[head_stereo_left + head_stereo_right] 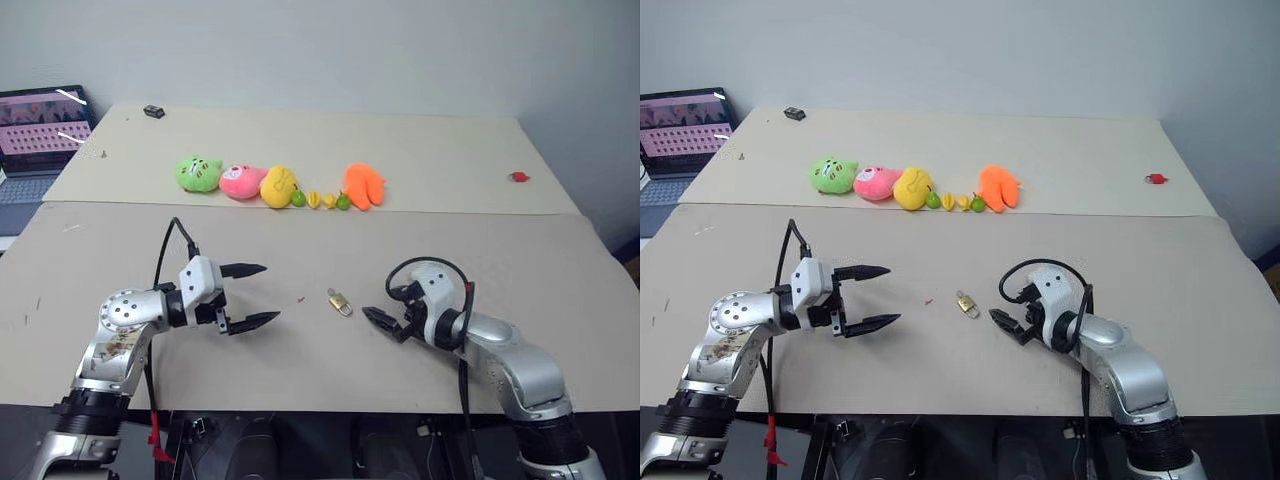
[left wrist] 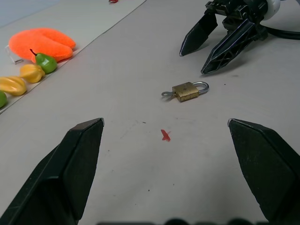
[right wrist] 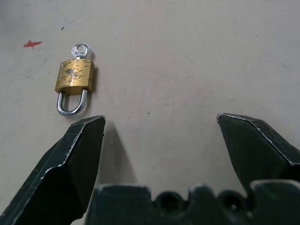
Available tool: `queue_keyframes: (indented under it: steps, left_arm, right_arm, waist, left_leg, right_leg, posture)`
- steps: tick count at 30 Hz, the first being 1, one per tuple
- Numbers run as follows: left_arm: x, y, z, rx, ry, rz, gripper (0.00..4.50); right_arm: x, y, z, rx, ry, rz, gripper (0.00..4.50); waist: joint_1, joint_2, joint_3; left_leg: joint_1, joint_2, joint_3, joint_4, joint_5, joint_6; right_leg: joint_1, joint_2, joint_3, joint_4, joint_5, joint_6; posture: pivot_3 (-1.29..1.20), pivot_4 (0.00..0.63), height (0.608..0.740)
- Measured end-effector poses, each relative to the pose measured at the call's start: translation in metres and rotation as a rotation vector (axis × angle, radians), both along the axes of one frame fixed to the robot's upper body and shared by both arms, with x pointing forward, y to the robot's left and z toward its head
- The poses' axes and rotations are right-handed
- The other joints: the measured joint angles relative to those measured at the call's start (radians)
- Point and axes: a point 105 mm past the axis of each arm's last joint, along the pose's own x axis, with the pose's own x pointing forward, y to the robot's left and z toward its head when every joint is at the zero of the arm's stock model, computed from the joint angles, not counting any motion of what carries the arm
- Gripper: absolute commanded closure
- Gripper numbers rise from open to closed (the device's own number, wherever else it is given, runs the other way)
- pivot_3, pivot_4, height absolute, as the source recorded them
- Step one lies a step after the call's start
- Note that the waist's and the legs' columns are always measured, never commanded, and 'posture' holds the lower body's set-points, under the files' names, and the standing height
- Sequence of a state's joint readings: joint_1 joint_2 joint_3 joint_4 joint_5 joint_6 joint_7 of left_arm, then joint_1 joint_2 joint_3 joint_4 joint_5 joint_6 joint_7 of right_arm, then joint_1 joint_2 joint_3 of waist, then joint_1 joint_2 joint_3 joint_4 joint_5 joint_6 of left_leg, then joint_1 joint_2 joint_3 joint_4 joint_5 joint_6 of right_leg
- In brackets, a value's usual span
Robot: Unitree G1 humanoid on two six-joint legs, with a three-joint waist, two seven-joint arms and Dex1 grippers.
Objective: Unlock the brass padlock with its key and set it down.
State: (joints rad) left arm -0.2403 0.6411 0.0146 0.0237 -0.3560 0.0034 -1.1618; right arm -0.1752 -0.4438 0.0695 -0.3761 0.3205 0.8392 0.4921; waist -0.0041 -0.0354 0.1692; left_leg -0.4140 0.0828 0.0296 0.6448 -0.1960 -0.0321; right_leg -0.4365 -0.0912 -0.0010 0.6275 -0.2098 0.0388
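Right tool, two black fingers spread wide and empty, hovers just beside the small brass padlock lying flat on the beige desk, silver key seated in its base. Left tool, equally wide and empty, faces it from the other side. Best approach: one tool pins the body, the other turns the key. A row of plush fruit toys lies well apart; nothing obstructs.

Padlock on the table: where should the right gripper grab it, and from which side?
Probably pinch the padlock across the narrow sides of its brass body, coming down from above. It lies flat, key sticking out one end, shackle facing the open right gripper; that likely leaves the key free for the left gripper.
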Motion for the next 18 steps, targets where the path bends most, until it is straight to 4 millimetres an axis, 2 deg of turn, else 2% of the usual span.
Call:
queue_keyframes:
  steps: [5, 10, 14, 18]
  left_arm:
    - [0.004, -0.002, 0.005, -0.003, -0.004, -0.004, 0.00]
    - [0.005, -0.002, 0.003, -0.010, 0.014, -0.001, 0.00]
    - [0.006, -0.004, 0.002, -0.022, 0.027, 0.001, 0.00]
    - [0.006, -0.004, 0.002, -0.027, 0.032, 0.002, 0.00]
  right_arm:
    - [-0.016, 0.003, 0.000, 0.029, 0.040, 0.087, 0.01]
    - [-0.014, -0.009, 0.005, 0.119, 0.068, 0.086, 0.01]
    - [-0.005, -0.017, 0.015, 0.134, -0.075, 0.061, 0.01]
    - [-0.006, -0.010, 0.002, 0.017, -0.204, 0.106, 0.01]
  waist:
    - [0.002, 0.000, 0.000]
    - [0.002, 0.000, 0.000]
    - [0.002, 0.000, 0.000]
    - [0.001, 0.000, 0.000]
  left_leg:
    - [-0.001, 0.000, 0.000, 0.000, 0.000, 0.000]
    - [0.000, 0.000, 0.000, 0.000, 0.000, 0.000]
    - [-0.001, 0.000, 0.000, 0.000, 0.000, 0.000]
    - [-0.001, 0.000, 0.000, 0.000, 0.000, 0.000]
  right_leg:
    - [0.000, 0.000, 0.000, 0.000, 0.000, 0.000]
    - [0.000, 0.000, 0.000, 0.000, 0.000, 0.000]
    - [0.000, 0.000, 0.001, 0.000, 0.000, 0.000]
    - [0.000, 0.000, 0.001, 0.000, 0.000, 0.000]
  posture:
    - [0.00, 0.150, 0.722]
    - [0.00, 0.150, 0.722]
    - [0.00, 0.150, 0.722]
    - [0.00, 0.150, 0.722]
